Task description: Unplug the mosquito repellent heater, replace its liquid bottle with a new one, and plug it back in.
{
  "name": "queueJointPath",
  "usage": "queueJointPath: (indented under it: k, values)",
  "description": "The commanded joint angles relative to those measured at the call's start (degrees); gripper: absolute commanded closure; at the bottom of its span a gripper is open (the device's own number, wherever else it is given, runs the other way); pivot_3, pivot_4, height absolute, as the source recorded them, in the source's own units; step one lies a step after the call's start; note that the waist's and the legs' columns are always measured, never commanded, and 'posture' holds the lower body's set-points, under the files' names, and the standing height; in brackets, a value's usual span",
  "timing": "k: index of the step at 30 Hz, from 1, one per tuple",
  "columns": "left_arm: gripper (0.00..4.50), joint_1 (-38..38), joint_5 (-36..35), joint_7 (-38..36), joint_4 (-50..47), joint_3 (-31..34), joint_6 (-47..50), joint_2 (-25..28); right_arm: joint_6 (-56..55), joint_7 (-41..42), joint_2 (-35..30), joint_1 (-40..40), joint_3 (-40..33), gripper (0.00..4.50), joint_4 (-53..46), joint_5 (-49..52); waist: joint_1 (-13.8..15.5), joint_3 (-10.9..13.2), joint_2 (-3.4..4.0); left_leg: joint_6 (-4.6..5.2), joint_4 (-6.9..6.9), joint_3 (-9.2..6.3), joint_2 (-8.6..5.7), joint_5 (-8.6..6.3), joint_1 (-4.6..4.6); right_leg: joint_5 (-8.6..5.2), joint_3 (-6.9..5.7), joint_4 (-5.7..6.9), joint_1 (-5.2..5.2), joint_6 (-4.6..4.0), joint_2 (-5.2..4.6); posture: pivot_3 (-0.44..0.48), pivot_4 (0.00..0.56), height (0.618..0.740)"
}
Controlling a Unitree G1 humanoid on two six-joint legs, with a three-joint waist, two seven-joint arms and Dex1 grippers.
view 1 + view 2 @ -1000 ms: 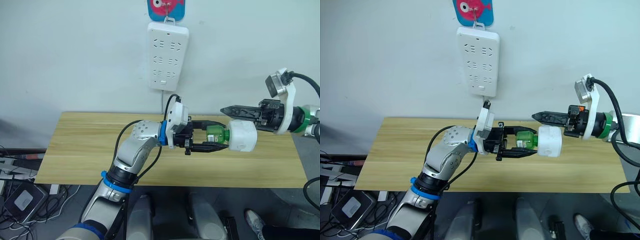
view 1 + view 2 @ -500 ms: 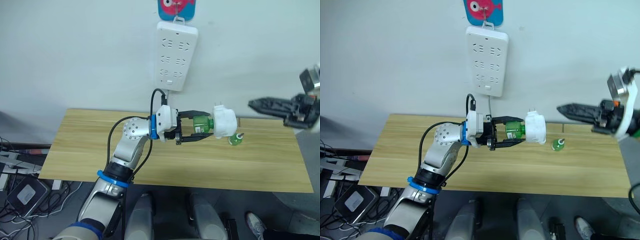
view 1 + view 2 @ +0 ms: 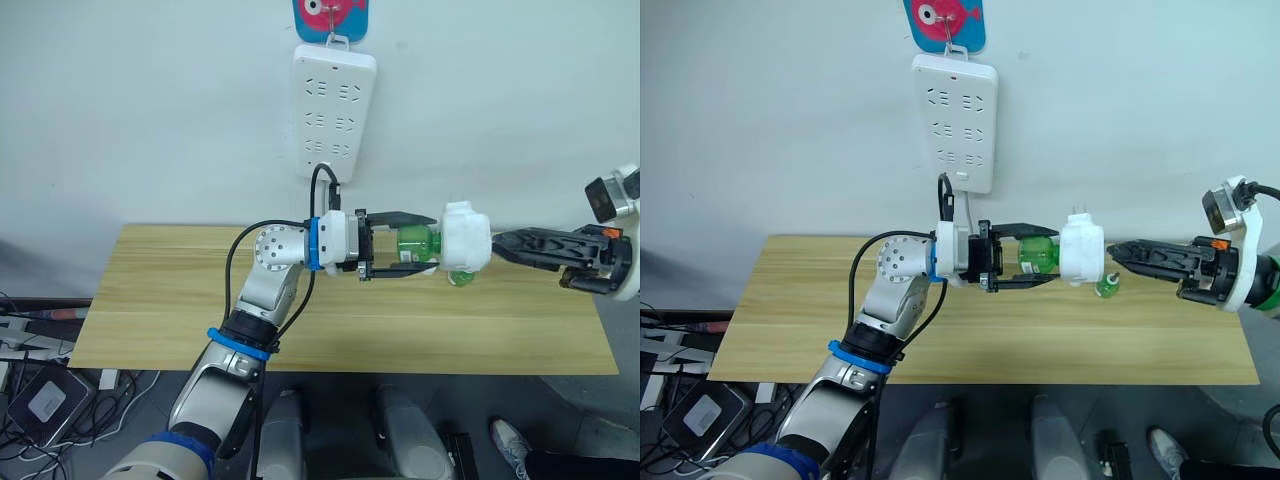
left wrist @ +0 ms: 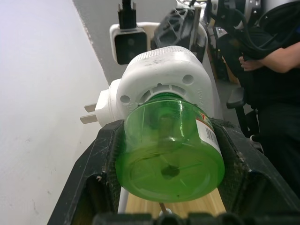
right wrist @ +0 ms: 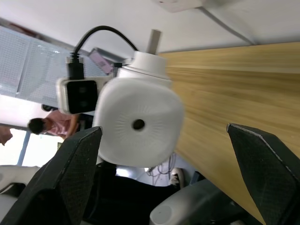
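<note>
A second green bottle (image 3: pixel 1106 286) on the table (image 3: pixel 790 300) (upright or tipped, unclear) sits half-hidden behind the heater (image 3: pixel 1081 250).

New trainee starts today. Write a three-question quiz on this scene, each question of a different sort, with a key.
1. True or false: the mosquito repellent heater is plugged into the power strip.
2. What does the left gripper clamp? A) the heater's white body B) the green bottle C) a cable
3. Fill in: the right gripper faces the heater with its fingers ___.

Key: 1 false, it is held above the table. 2 B. 3 open.
</note>
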Motion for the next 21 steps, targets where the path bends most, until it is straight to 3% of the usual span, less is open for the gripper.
queueJointPath:
  k: [1,21]
  values:
    - [2.20,-0.6,-1.1,-0.4,-1.8,-0.1,-0.8,-0.7,1.0,3.0,-0.8,-2.2,0.5,0.05,1.2,1.5,0.1,0.0,0.00,0.00,0.00,-0.02,0.01,0.00,0.00,0.00,-0.02,-0.01,0.00,0.00,0.00,-0.169,0.302,0.740]
    - [2.20,-0.2,-0.7,-2.0,-3.2,-1.6,-1.3,-1.7,-1.7,0.0,3.9,-3.2,4.3,0.05,-3.1,1.5,0.1,0.0,0.00,0.00,0.00,-0.03,0.01,0.00,-0.01,0.00,-0.03,0.01,0.00,0.00,0.00,-0.165,0.302,0.740]
